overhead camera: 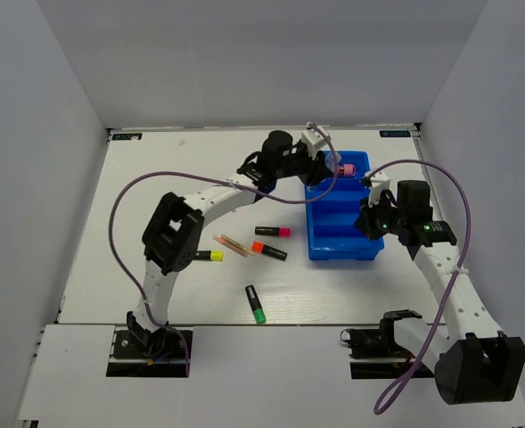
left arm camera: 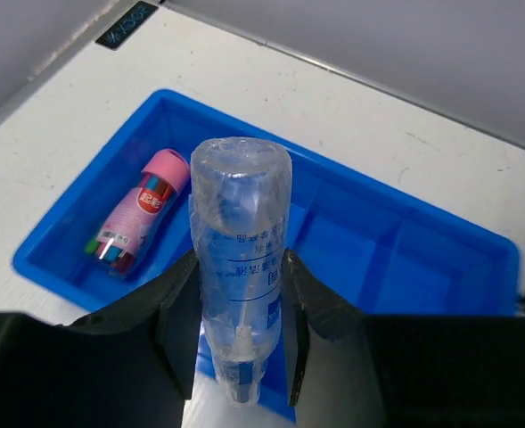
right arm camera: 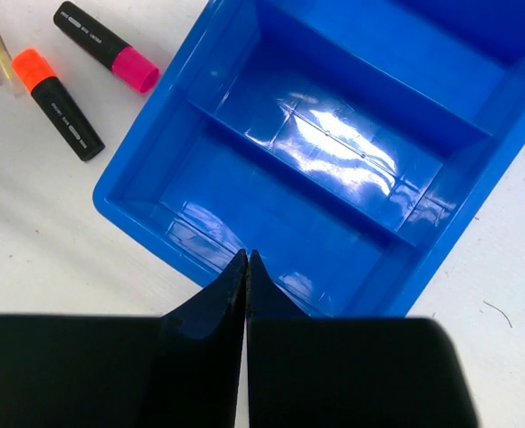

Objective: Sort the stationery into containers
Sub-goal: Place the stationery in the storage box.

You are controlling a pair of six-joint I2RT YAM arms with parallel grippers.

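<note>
**Left arm placing clear tube at far end of bin**

Clear tube [left arm camera: 240, 205] is sitting in the left pincer [left arm camera: 240, 278], clamped on both sides around its lower half, with the rounded end pointing out over the bin [left arm camera: 440, 267]. It is hanging above the bin's far end, not touching it. The pink tube [left arm camera: 137, 214] is lying flat in the end compartment just beside it. I can't tell whether the clear tube is over that compartment or the next divider.

Advice for the release:
- Tubes are looking like one class, so I'm aiming for the pink tube's compartment.
- Centre over bare floor, clear of the divider and of the pink tube.
- Lower and level it first. It is round, so it is likely rolling or bouncing if dropped from height.

The right pincer [right arm camera: 246, 259] is closed on nothing, hovering over the bin's near end and well apart from the left.

Four highlighters are waiting on the tabletop [overhead camera: 137, 178], capped pink [overhead camera: 272, 232], orange [overhead camera: 269, 251], yellow [overhead camera: 207, 255] and green [overhead camera: 255, 303], along with the tan sticks [overhead camera: 233, 243].
</note>
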